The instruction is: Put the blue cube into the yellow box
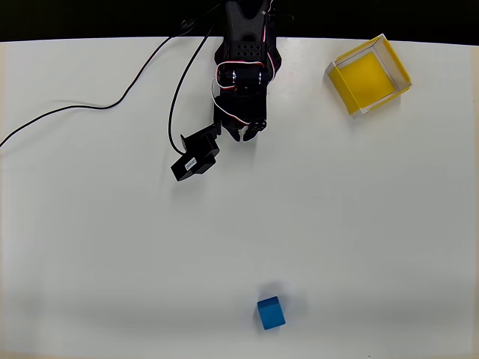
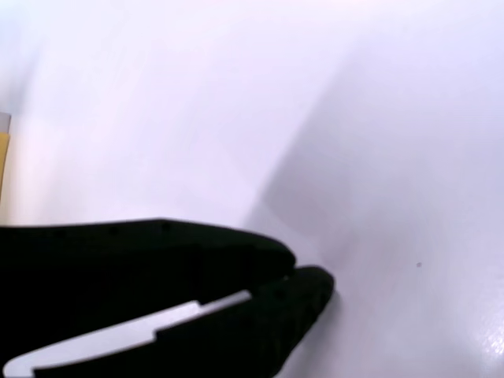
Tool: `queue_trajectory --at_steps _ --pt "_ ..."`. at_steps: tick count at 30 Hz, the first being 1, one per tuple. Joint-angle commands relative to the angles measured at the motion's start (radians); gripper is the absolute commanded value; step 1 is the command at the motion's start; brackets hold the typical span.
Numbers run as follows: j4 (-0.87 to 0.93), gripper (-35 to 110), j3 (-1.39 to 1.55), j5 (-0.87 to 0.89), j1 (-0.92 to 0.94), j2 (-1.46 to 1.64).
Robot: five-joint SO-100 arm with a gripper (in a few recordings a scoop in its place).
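Observation:
The blue cube (image 1: 271,313) sits alone on the white table near the front edge of the overhead view. The yellow box (image 1: 368,75) stands open-topped at the back right, turned a little askew. My black gripper (image 1: 248,134) hangs below the arm at the back centre, far from the cube and left of the box. Its fingertips meet with nothing between them; in the wrist view the gripper (image 2: 303,276) shows its two black fingers pressed together over bare table. A sliver of the yellow box (image 2: 3,157) shows at the left edge of the wrist view.
A black camera block (image 1: 196,155) juts out to the left of the gripper. Black cables (image 1: 112,101) trail across the table's back left. The table's back edge (image 1: 90,39) meets a dark background.

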Motion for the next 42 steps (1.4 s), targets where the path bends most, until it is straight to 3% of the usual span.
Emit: queue_trajectory --at_steps 1,12,19,28,37,42 --pt "0.018 0 0.026 -0.008 -0.080 0.028" --pt "0.002 1 0.026 -0.031 -0.074 0.020" --pt "-0.350 14 -0.005 -0.064 -0.026 -0.158" --pt "-0.960 29 -0.112 -0.041 -0.017 -0.529" --pt "-1.523 31 -0.318 -0.028 0.018 -1.015" --pt "-1.666 33 -0.479 0.017 0.029 -1.241"
